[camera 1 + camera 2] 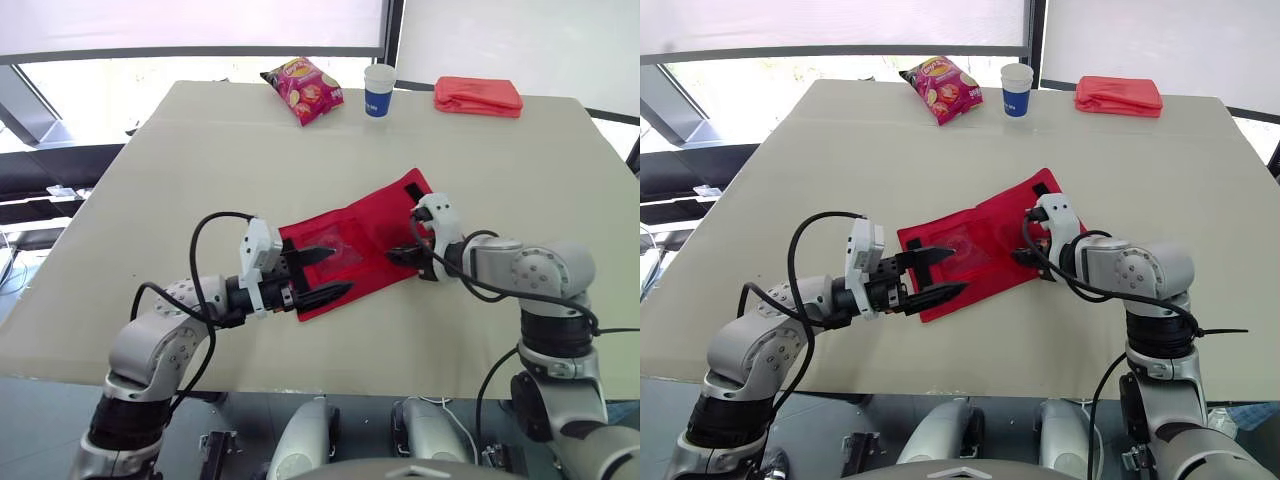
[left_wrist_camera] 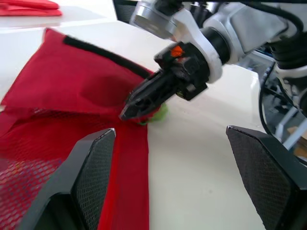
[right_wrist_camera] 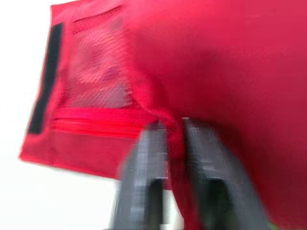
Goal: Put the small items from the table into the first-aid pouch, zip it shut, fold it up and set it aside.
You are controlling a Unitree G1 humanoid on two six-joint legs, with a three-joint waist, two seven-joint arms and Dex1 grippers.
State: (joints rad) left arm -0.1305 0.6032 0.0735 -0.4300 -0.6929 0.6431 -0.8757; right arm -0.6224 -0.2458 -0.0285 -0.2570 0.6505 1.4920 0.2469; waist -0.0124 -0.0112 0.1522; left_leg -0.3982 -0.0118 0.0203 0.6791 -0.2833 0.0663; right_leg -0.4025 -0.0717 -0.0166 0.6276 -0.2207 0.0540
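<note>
First-aid pouch [image 1: 360, 245] flat on worktop [image 1: 200, 170], unfolded. Right pincer [image 1: 398, 257] clamped on its side edge, likely to draw it shut; left pincer [image 1: 343, 270] spread wide over the near end, seemingly to pin fabric down.

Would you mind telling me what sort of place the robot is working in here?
Probably an office or lab room: a large plain table stands beside windows with lowered blinds, and a paper cup and a snack bag sit near its far edge.
</note>
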